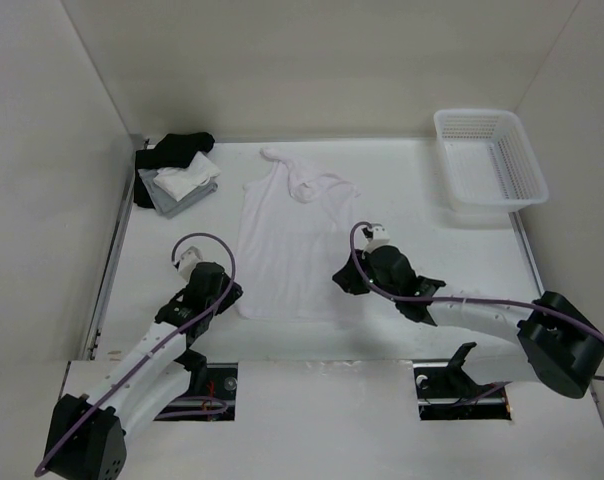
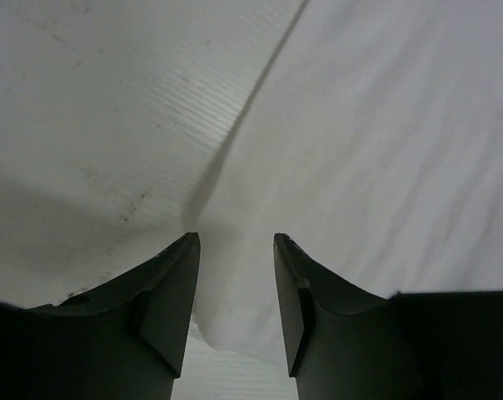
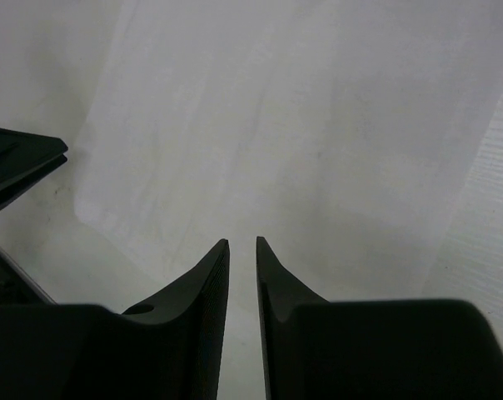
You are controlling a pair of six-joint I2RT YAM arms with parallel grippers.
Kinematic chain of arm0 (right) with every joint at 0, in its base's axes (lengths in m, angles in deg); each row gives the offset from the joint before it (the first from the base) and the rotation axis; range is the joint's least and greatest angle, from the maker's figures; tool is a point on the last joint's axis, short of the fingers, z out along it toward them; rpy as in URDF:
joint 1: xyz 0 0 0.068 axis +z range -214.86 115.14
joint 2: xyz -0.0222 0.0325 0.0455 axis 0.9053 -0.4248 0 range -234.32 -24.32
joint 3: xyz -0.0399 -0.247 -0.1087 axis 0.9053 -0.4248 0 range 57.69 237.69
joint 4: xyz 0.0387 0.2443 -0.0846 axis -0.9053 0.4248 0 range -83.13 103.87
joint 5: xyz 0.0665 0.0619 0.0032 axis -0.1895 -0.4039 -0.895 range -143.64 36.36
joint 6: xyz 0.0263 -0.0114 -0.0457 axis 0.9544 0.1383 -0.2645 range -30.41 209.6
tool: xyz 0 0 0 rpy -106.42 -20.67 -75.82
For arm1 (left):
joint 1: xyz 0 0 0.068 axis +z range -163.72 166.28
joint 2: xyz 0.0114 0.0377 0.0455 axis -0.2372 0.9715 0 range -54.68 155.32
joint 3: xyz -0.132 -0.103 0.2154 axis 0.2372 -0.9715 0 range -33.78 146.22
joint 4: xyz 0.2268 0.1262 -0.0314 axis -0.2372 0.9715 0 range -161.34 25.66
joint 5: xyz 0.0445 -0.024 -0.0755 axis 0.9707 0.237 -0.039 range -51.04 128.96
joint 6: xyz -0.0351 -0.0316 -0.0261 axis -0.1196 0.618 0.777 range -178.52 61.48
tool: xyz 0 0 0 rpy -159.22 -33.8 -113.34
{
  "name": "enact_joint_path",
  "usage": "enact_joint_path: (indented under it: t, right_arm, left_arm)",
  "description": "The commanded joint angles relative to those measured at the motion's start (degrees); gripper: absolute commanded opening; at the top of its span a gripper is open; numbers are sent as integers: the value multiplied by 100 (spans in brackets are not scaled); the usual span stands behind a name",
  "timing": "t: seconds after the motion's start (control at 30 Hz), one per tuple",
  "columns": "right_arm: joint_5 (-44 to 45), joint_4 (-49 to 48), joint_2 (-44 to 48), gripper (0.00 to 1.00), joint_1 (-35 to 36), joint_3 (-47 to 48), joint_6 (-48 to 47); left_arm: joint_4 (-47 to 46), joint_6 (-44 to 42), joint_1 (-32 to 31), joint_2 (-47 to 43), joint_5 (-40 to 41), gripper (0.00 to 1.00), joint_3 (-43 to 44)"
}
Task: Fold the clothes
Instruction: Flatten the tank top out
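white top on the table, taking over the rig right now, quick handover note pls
The left gripper is open, low over the near-left hem corner of the white top, holding nothing.
The right gripper has its jaws a narrow gap apart over the near-right hem, with nothing visibly held.
The top lies spread flat mid-table, hem toward the arms, straps at the far end and bunched.
Done: laid out. No fold shows yet.
Left: probably grasp both hem corners, then make all the folds.
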Motion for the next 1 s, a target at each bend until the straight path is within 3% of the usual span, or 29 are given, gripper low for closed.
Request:
enact_joint_path:
  t: [0.0,0.13,0.33,0.47,0.63,0.67,0.73,0.8,0.97]
  right_arm:
    - [56,-538,9,24,37,-73,-115]
    - [82,-547,-70,25,37,-108,-80]
    - [109,-468,-246,30,-7,-126,95]
    - [109,-389,-316,31,-77,-117,149]
    - [205,-345,-220,32,-130,-188,157]
    - [214,-319,-211,33,-148,-196,157]
    - [232,-292,-228,34,-191,-205,166]
    - [223,-266,-342,37,-209,-170,166]
    - [232,-204,-562,39,-192,-73,166]
  left_arm:
    - [245,237,14,-68,-95,39,-47]
    - [237,246,-4,168,-86,34,-56]
    - [386,167,-127,336,-138,7,137]
    - [1193,-9,-267,187,89,0,874]
    - [2923,-220,-592,336,406,6,2288]
    - [3213,-203,-628,345,494,11,2517]
    - [3488,-220,-698,354,626,30,2808]
    - [3620,-264,-760,458,670,40,2879]
    - [3445,-106,-725,328,801,41,2538]
